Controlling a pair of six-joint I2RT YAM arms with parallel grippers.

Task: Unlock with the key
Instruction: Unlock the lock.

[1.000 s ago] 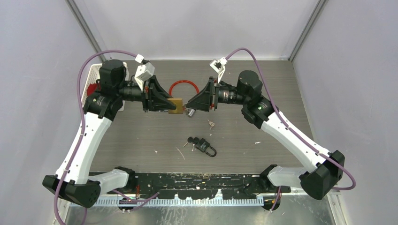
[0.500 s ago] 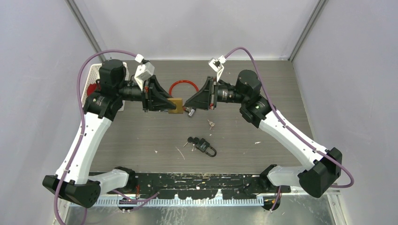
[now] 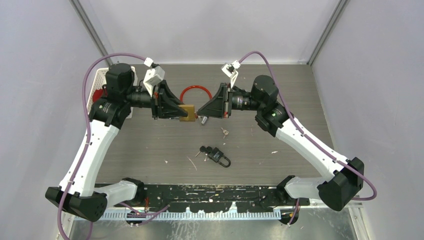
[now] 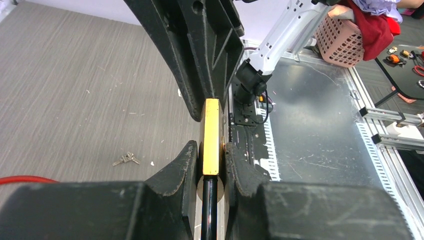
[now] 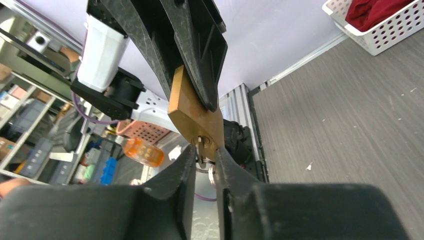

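One change in the last second, and it's the one you wanted: your right gripper [image 5: 204,161] has narrowed right down and nudged in a hair toward the lock. Its fingers are now closing in on either side of the small silver metal key [image 5: 201,149], which is already poking into the keyhole. Jaws only slightly apart, and it reads to me as not yet a proper pinch on the key's head.

Your left gripper [image 4: 210,160] hasn't budged. It's clamped on the flat faces of the brass-coloured rectangular padlock [image 4: 211,132], holding it up off the grey wood-grain table [image 3: 280,100], over the far middle, keyhole end facing the right arm. The thin red cable loop [image 3: 192,89] lies on the table behind it.

What that means, I reckon: insertion is done and the grab is nearly made, so the only thing left after that is the wrist turn. Go slow there. The key head is tiny and could slip in the fingers, and the lock body may try to twist in the left grip.

The small black padlock [image 3: 219,157] and the loose silver keys [image 3: 224,132] nearer you are well clear of all this.
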